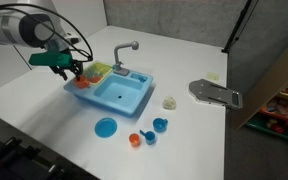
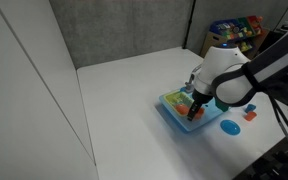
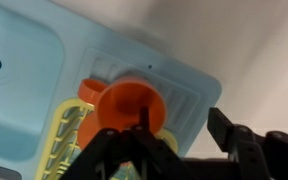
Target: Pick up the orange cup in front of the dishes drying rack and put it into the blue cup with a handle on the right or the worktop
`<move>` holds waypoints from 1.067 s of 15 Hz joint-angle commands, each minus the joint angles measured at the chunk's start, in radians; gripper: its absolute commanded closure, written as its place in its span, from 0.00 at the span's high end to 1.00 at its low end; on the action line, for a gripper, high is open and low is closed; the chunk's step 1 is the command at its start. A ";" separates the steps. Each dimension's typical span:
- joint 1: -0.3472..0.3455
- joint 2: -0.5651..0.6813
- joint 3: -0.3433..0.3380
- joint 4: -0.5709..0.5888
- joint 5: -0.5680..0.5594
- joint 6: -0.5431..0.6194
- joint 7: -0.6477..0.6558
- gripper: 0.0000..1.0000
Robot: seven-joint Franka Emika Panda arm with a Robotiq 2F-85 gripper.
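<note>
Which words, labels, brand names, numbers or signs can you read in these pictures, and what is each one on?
No text can be read in any view.
On the toy sink set: no print visible.
On the cardboard box: no print visible.
On the colourful shelf items: too small and blurred to read, if there is any.

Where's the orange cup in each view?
In an exterior view: orange cup at the toy sink's left end, under the gripper.
In an exterior view: right of centre, at the gripper.
Wrist view: centre, over the rack end.
Shared landmark: the light-blue toy sink.
</note>
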 commanded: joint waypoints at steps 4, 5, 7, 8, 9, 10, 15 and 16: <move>-0.006 -0.012 0.002 0.011 -0.009 -0.005 -0.010 0.09; -0.007 -0.015 0.001 0.011 -0.009 -0.005 -0.009 0.05; -0.010 -0.022 -0.002 0.009 -0.006 -0.008 -0.007 0.01; -0.011 -0.035 -0.005 0.006 -0.006 -0.010 -0.004 0.02; -0.011 -0.046 -0.008 0.004 -0.007 -0.012 -0.002 0.05; -0.010 -0.059 -0.011 0.001 -0.008 -0.016 0.003 0.04; -0.006 -0.123 -0.029 -0.012 -0.015 -0.025 0.017 0.04; -0.008 -0.133 -0.034 -0.012 -0.016 -0.025 0.018 0.04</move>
